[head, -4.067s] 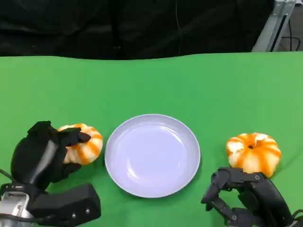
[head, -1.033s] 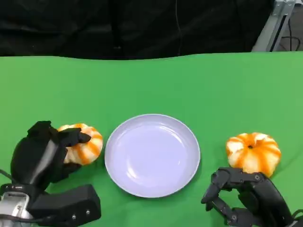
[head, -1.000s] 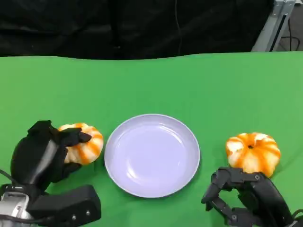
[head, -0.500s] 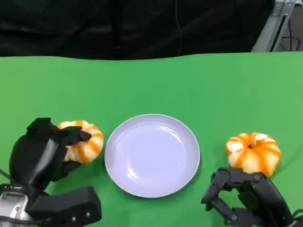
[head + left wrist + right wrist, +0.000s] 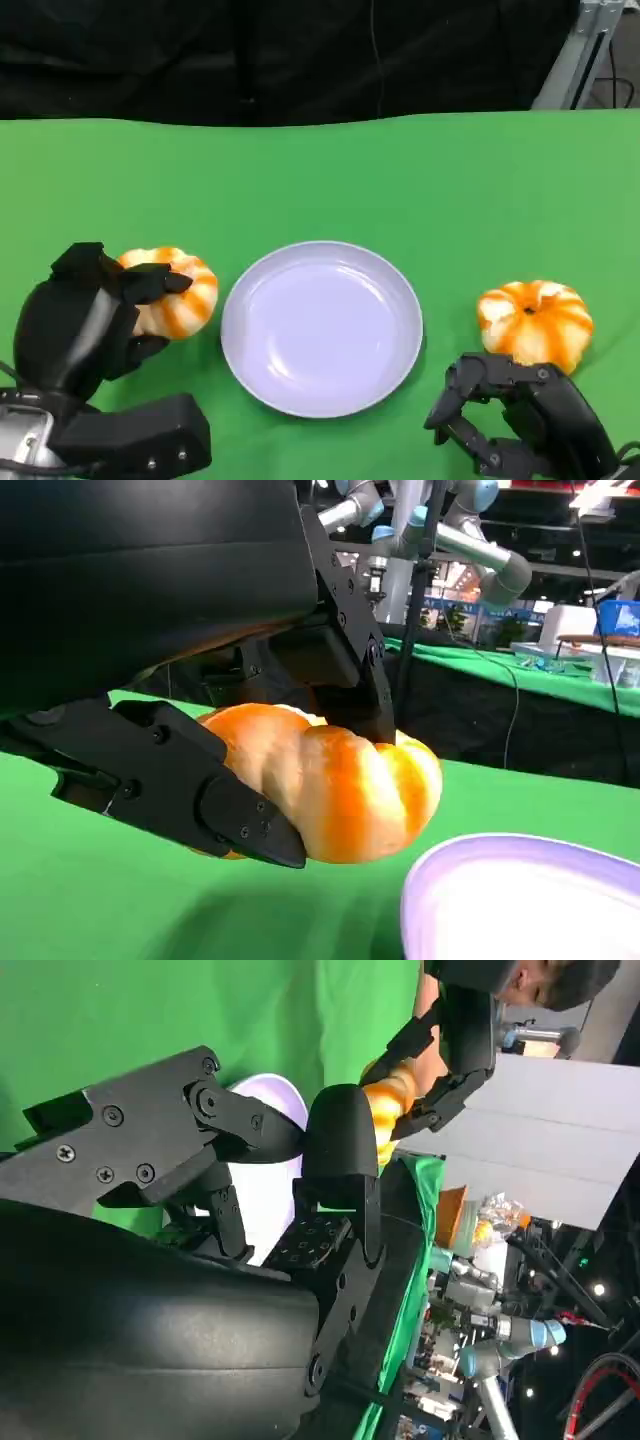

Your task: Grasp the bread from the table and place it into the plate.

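while left hand [image 5: 85, 325] grips bread [image 5: 175, 297], beside plate [image 5: 321, 326], right hand [image 5: 510, 415] curled empty

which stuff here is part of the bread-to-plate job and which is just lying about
Part of the job:
- left bread, gripped by the left hand
- plate

Lying about:
- right bread, on the table beyond the right hand
- green table

Bread [image 5: 172, 297]: round orange/white striped bun, gripped in left hand [image 5: 85, 325], just beside plate rim. 2nd bread [image 5: 535, 323]: same look, on table, upright, just ahead of right hand [image 5: 500, 405]. Plate [image 5: 322, 326]: pale lilac, round, btwn hands.
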